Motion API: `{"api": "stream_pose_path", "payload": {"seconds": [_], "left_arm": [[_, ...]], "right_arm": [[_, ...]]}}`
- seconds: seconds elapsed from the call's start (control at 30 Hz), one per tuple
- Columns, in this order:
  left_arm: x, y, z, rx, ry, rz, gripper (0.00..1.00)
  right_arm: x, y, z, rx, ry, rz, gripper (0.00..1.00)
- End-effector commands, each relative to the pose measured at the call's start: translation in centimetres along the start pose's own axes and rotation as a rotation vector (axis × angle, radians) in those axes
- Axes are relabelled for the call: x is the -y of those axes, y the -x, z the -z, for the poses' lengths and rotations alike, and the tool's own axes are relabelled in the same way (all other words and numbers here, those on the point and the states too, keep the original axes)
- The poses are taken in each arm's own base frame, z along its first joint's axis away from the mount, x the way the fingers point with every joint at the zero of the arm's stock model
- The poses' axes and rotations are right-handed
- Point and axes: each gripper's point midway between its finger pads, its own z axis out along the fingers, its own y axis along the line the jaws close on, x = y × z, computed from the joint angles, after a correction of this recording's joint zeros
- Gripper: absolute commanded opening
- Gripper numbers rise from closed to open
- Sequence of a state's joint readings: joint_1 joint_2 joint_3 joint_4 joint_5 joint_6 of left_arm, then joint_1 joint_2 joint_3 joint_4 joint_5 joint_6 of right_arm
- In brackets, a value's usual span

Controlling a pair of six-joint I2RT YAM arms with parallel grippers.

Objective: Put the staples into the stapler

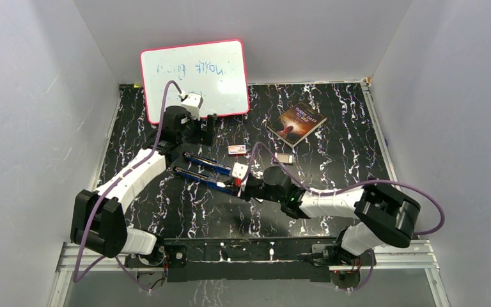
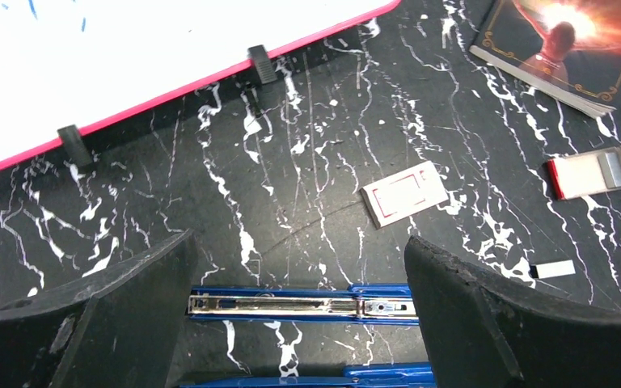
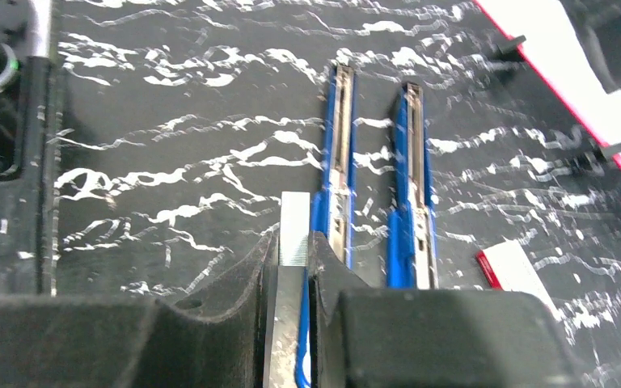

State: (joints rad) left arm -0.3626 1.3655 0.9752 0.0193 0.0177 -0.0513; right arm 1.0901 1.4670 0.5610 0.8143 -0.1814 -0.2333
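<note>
Two blue staplers lie opened flat at mid-table, side by side. My right gripper (image 1: 239,181) is at the staplers' right ends, shut on a silvery-grey strip of staples (image 3: 294,229). The strip sticks out past the fingertips, just left of the nearer stapler (image 3: 339,153) and beside the other stapler (image 3: 413,174). My left gripper (image 2: 299,246) hangs wide open over one stapler's metal channel (image 2: 291,305), with nothing between its fingers (image 2: 141,291).
A pink-framed whiteboard (image 1: 195,77) leans at the back. A small white box with a pink label (image 1: 236,149), a small open tray (image 2: 590,172) and a dark book (image 1: 297,121) lie right of the staplers. White walls enclose the table.
</note>
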Motion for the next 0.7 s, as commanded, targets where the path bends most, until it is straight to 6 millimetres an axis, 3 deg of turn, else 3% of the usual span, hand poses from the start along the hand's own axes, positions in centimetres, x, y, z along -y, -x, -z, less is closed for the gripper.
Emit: {"api": "stream_pose_path", "payload": {"seconds": [0.0, 0.2, 0.4, 0.53, 0.67], "left_arm": [[-2.2, 1.1, 0.5, 0.006, 0.079, 0.092, 0.98], [-3.8, -0.5, -0.5, -0.071, 0.143, 0.121, 0.98], [-4.8, -2.0, -1.1, -0.131, 0.196, 0.088, 0.98], [-5.3, -2.6, -1.4, -0.156, 0.216, 0.059, 0.98], [-5.4, -3.1, -1.7, -0.174, 0.213, 0.028, 0.98]], "right_arm": [[3.6, 0.4, 0.8, -0.076, -0.120, -0.059, 0.00], [6.6, 0.9, 1.8, -0.060, -0.195, -0.149, 0.00], [7.9, 0.5, 1.3, -0.111, -0.215, -0.246, 0.00], [8.3, 0.7, 1.1, -0.123, -0.220, -0.242, 0.00], [8.4, -0.4, 0.8, -0.181, -0.215, -0.214, 0.00]]}}
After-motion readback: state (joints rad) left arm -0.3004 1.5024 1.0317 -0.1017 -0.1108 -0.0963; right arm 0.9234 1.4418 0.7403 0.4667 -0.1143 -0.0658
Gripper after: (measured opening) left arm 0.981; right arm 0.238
